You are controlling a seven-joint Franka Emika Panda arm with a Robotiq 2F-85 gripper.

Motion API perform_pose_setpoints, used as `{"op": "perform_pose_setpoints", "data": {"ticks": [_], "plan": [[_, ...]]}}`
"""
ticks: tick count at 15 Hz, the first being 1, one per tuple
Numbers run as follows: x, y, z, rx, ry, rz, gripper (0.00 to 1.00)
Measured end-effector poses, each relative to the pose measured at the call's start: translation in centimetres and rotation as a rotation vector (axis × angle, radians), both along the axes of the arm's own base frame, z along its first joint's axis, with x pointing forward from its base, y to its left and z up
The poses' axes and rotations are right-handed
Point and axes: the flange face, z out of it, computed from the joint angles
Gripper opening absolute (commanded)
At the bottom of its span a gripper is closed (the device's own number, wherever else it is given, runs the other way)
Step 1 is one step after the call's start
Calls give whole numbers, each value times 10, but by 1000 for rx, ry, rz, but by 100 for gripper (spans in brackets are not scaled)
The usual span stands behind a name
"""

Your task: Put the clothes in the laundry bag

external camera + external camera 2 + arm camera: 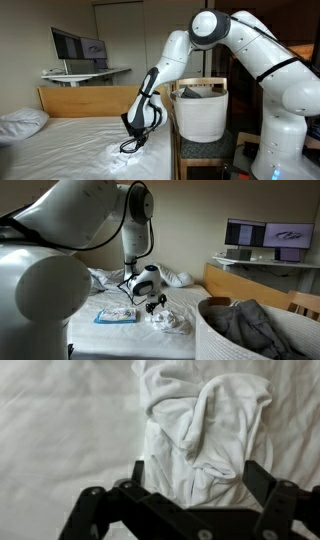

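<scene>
Where the gripper (196,475) hangs: low over the white bed sheet (60,430), at the end of the white robot arm (240,40).
Claw: released, black fingers (138,472) spread to either side of the garment.
Clothes: crumpled white cloth garment (205,420) lying on the sheet, partly between the fingers.
Laundry bag: white fabric hamper (200,122) on a wooden chair (177,150) beside the bed.
Inside the bag: dark grey clothes (245,325).

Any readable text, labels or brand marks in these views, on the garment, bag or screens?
No text is readable anywhere.
On the monitors: graphics only, too blurred to read.
On the white garment: no tag or print showing.
On the laundry bag: plain, no label visible.
On the blue-patterned packet on the bed: too blurred to read.
</scene>
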Motion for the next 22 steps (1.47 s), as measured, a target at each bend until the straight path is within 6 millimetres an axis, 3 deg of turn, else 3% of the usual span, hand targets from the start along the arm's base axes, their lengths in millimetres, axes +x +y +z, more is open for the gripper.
{"op": "perform_pose_setpoints", "data": {"ticks": [7, 14, 22], "plan": [[4, -1, -4, -8, -1, -1, 100], [30, -2, -41, -48, -26, -17, 100], [77, 23, -88, -97, -139, -38, 100]]}}
